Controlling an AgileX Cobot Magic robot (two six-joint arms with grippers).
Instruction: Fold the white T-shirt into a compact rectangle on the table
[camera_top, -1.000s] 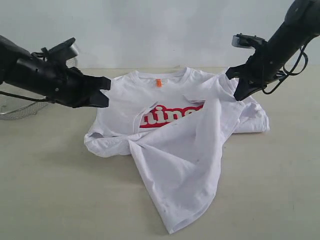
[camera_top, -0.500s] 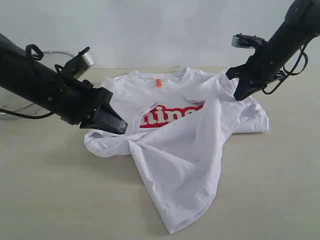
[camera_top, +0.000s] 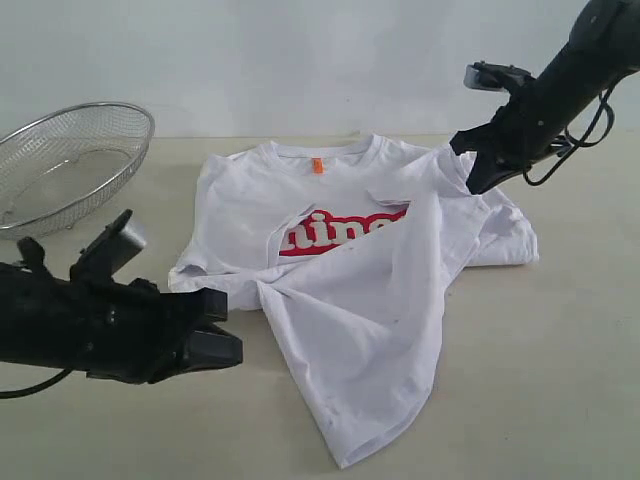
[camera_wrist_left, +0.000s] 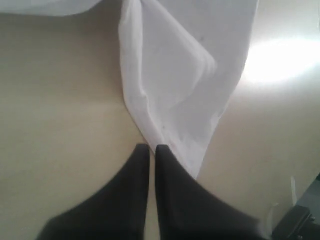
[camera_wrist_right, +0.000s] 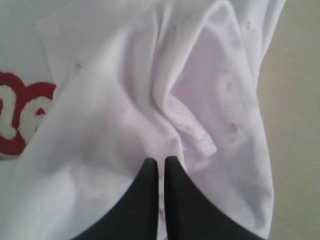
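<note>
the white t-shirt (camera_top: 360, 300) is spread crumpled on the table (camera_top: 560, 380), with its lower part drawn into a slanted flap. the left claw (camera_wrist_left: 149, 149) is held closed with nothing in it, and the flap's edge lies just ahead of its tips. the right claw (camera_wrist_right: 161, 161) is shut above a fold by the sleeve; no cloth is pinched.

T-shirt (camera_top: 350, 260) lies mid-surface (camera_top: 560, 380), collar toward the far edge, with one panel drawn diagonally over its front toward the near edge. Basket (camera_top: 70, 160) stands far left, well apart from the shirt. Left hand (camera_top: 222, 330) sits near left, just beside the shirt's bunched edge. Right hand (camera_top: 468, 172) is at the far-right shoulder, just above the cloth.
</note>
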